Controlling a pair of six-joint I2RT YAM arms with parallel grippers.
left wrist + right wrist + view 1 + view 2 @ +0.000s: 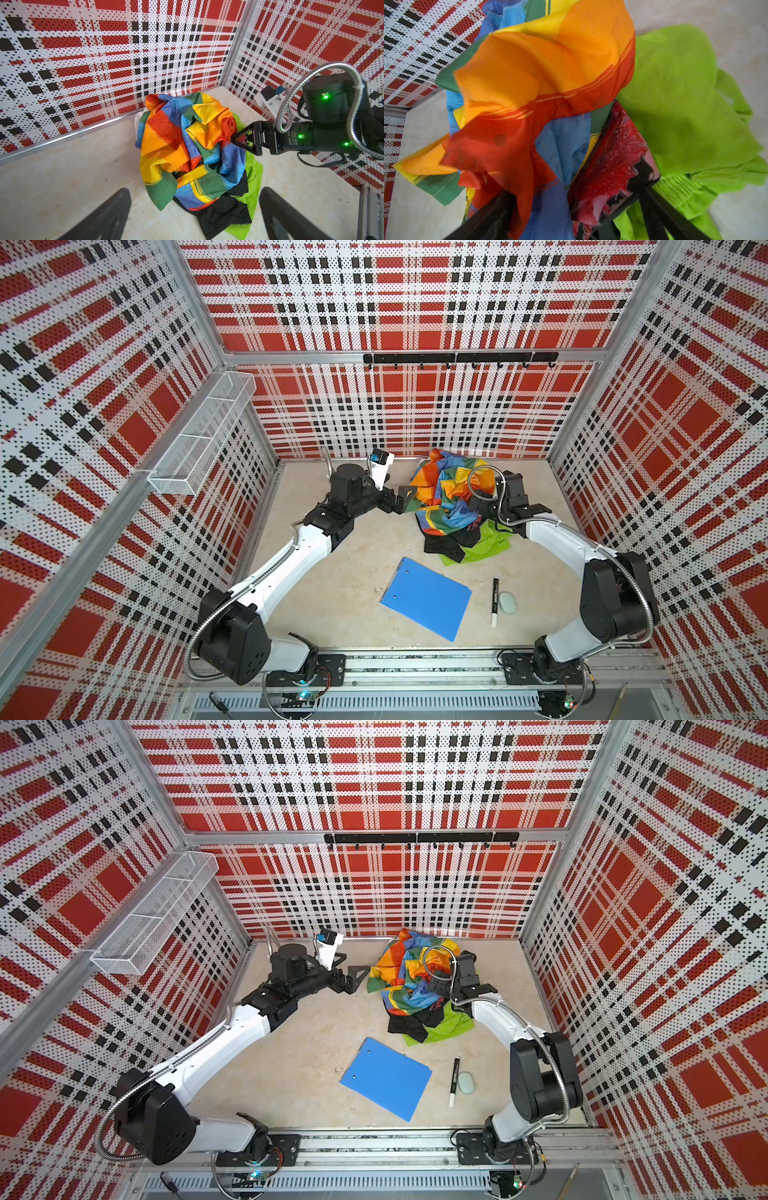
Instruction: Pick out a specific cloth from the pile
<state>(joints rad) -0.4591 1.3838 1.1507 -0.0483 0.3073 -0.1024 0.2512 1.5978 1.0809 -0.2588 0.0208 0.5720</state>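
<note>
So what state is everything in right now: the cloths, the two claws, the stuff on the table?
left gripper: open, empty, beside the pile.
right gripper: open, pushed into the pile.
rainbow-striped cloth: crumpled, on top.
black garment: crumpled, partly buried.
lime-green cloth: underneath, edge sticking out, not gripped.
blue clipboard: lying flat, apart from the pile.
marker: lying flat.
</note>
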